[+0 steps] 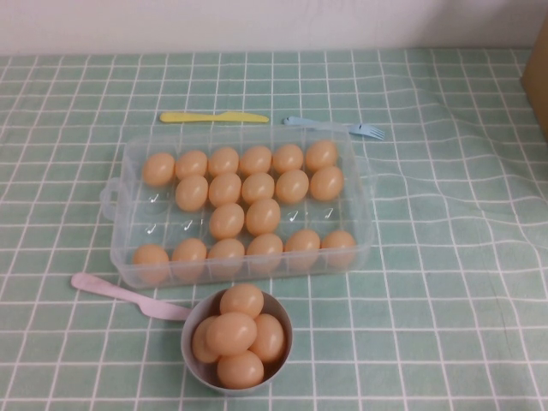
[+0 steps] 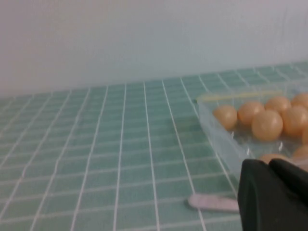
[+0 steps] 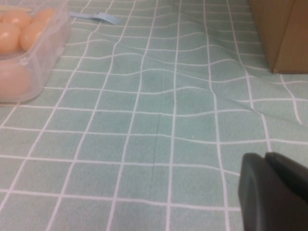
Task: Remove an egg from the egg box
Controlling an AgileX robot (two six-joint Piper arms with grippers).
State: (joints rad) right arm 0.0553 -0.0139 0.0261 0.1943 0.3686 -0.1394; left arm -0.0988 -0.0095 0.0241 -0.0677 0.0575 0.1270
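Note:
The clear plastic egg box [image 1: 119, 224] sits mid-table and holds many peach-orange eggs [image 1: 226, 220] in rows, with several empty seats at its left middle. Neither arm shows in the high view. My left gripper [image 2: 269, 164] is shut and empty, low over the cloth to the left of the egg box [image 2: 215, 121], apart from its eggs [image 2: 267, 124]. My right gripper [image 3: 265, 157] is shut and empty, over bare cloth to the right of the egg box [image 3: 50, 52], apart from it.
A small grey bowl [image 1: 189, 324] heaped with several eggs [image 1: 231, 333] stands in front of the box. A pink knife [image 1: 111, 289] lies at its left. A yellow knife [image 1: 214, 116] and a blue fork [image 1: 342, 127] lie behind the box. A cardboard box [image 1: 538, 77] stands far right.

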